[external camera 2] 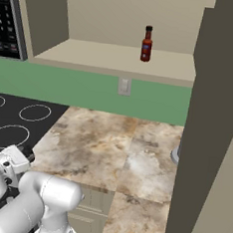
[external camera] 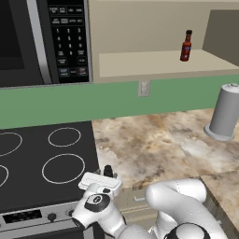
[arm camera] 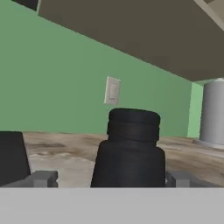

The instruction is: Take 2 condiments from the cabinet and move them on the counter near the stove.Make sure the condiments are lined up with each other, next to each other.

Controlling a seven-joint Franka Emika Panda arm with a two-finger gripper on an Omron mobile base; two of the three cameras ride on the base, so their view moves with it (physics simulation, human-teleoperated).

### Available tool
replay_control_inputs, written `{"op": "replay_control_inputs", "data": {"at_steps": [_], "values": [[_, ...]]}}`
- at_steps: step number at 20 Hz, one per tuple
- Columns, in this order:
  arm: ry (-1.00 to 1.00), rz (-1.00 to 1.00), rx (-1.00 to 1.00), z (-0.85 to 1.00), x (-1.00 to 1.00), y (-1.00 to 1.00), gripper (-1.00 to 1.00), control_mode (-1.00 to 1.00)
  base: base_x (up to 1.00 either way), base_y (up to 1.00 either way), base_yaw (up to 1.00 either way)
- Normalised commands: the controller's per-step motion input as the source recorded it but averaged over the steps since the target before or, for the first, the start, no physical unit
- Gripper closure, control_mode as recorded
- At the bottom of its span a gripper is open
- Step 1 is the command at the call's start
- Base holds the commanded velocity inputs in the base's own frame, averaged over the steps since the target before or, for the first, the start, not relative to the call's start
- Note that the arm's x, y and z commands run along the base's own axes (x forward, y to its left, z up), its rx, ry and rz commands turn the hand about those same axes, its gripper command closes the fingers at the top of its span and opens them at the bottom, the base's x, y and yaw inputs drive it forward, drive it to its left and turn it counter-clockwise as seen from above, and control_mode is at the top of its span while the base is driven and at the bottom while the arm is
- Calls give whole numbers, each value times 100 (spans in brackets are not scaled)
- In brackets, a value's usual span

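Observation:
A short black shaker (arm camera: 129, 148) stands on the mottled counter (external camera: 154, 140) at its front edge, just right of the black stove (external camera: 46, 163). My gripper (external camera: 103, 179) is low around it and open. In the hand view the fingertips (arm camera: 43, 178) stand wide on either side of the shaker, with a clear gap on the left. From the left base view only the shaker's top (external camera: 108, 171) peeks above the hand. The red-brown sauce bottle (external camera: 186, 45) with a black cap stands upright on the cabinet shelf (external camera: 154, 63), also seen as the bottle (external camera 2: 147, 43) from the right base view.
A tall grey cylinder (external camera: 225, 112) on a round base stands at the counter's back right. The black microwave (external camera: 42, 37) hangs above the stove, left of the cabinet. A wall outlet (external camera: 144, 88) sits on the green backsplash. A cabinet side panel (external camera 2: 213, 122) blocks the right.

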Motion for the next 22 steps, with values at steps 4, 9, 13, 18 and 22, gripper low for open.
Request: {"op": "replay_control_inputs", "data": {"at_steps": [4,9,13,18,22], "values": [[-19,0,0,15,-3,0,-100,-100,0,0,0],[-5,0,-2,51,-36,0,-100,-100,0,0,0],[4,-4,-2,58,-50,0,-100,-100,0,0,0],[18,-8,0,91,-34,-19,-100,-100,0,0,0],[21,-11,0,100,-21,-30,-100,-100,0,0,0]]}}
